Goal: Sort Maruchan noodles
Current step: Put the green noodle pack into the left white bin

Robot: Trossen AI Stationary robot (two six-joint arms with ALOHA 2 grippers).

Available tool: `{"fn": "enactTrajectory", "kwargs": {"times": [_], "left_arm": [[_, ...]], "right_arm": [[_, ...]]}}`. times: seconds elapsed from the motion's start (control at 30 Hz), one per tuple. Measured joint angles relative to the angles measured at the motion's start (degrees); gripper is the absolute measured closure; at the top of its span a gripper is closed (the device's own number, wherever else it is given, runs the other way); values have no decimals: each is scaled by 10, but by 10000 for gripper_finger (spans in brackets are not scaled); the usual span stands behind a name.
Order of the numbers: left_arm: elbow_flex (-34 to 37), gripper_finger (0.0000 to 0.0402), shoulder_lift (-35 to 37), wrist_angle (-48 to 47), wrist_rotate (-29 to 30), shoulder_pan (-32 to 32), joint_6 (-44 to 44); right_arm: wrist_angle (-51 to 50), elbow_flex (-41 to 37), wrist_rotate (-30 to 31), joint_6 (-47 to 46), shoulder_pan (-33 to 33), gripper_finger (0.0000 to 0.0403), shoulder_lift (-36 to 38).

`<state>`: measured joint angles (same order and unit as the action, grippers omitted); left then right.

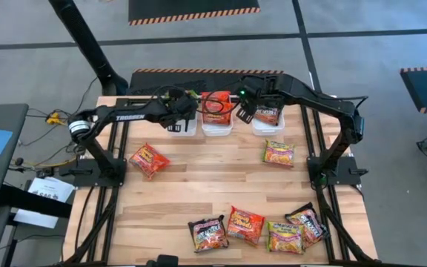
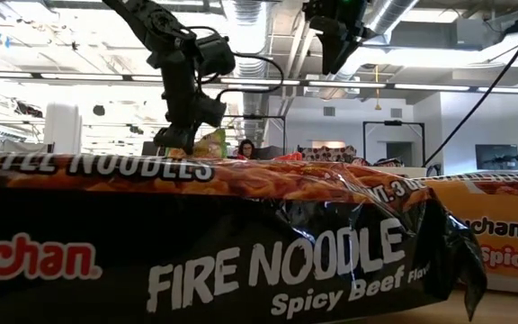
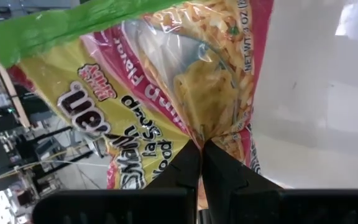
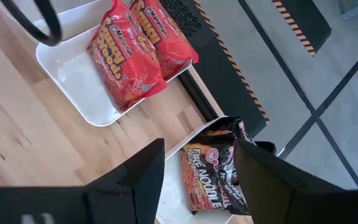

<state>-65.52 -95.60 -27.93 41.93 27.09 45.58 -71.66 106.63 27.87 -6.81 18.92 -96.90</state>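
Two end effectors work at the far edge of your desk. You see the left end effector clenched on the edge of a green-yellow packet, which hangs from its fingertips above the left white bin. The right end effector stands released, fingers apart, and directly under it a black packet lies in the right bin. Beside that, away from the right end effector, two red packets rest in the middle bin. Six more packets lie on the desk, well apart from both end effectors.
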Motion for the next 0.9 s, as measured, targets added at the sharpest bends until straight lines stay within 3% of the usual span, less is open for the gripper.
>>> {"fn": "enactTrajectory", "kwargs": {"times": [0.4, 0.57, 0.8, 0.9], "left_arm": [[-1, 401, -12, 23, -36, 10, 7], [-1, 400, -11, 9, -87, 12, -9], [0, 355, -11, -2, -113, 16, -48], [0, 330, -11, -1, -96, 17, -43]], "right_arm": [[1, 0, -10, 13, -1, 186, 0], [-4, 0, -10, 12, -1, 186, 0], [-3, 0, -10, 9, -1, 186, 0], [-3, 0, -10, 9, -1, 186, 0]]}}
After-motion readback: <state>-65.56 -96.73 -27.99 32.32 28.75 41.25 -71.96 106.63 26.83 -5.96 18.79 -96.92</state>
